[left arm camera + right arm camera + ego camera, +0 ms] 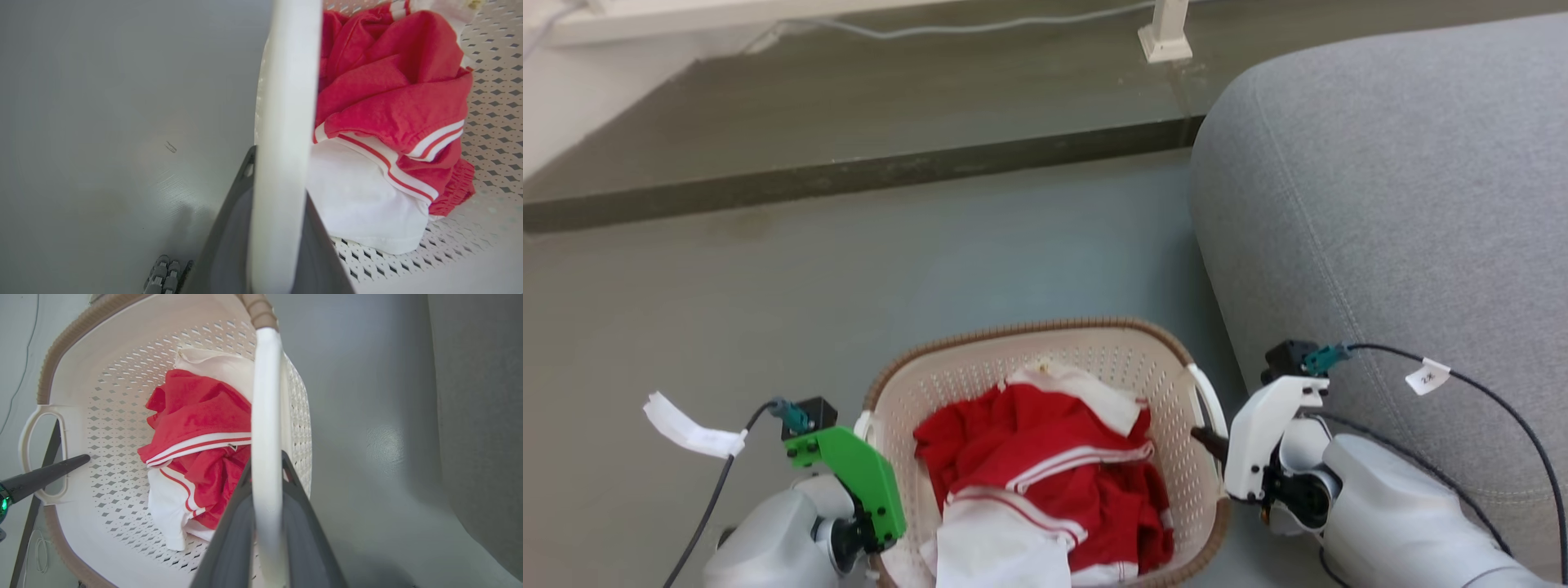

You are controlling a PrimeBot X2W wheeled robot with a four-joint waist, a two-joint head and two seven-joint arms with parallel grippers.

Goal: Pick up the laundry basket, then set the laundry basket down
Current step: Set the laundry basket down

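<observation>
Head view: laundry basket (1021,328) was low at centre, over the grey floor (849,278), just beside a grey sofa (1388,204) on its right. Could not tell whether it touched the floor. Red-and-white garment (1045,457) lay heaped inside.

Left wrist view: left claw (280,179) was narrowed onto the basket's white left handle (286,102), one dark finger against each side.

Right wrist view: right claw (267,465) was likewise closed on the white right handle (266,416), fingers flanking it.

pale grey forearms (1405,523), green left wrist bracket (862,478), white right wrist bracket (1270,433), white-tagged black cables (1515,418).
</observation>
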